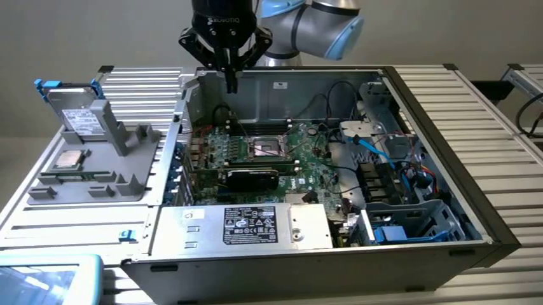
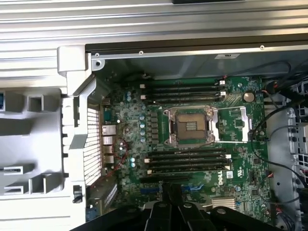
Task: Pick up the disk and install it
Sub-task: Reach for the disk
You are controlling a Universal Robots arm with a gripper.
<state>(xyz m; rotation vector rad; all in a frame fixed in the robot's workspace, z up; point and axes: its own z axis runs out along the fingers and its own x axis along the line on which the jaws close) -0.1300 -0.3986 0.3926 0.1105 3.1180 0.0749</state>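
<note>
Clearly the closed, empty hand point(image 1: 230, 86) is hovering over the case point(image 1: 407, 264); the disk point(image 1: 78, 109) is waiting untouched at the exterior view's left.

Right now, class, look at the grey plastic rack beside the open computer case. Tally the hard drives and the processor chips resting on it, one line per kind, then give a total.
Flat silver-metal hard drive with a white label and bright blue plastic bracket: 1
Small square silver processor chip: 1
Total: 2
</note>
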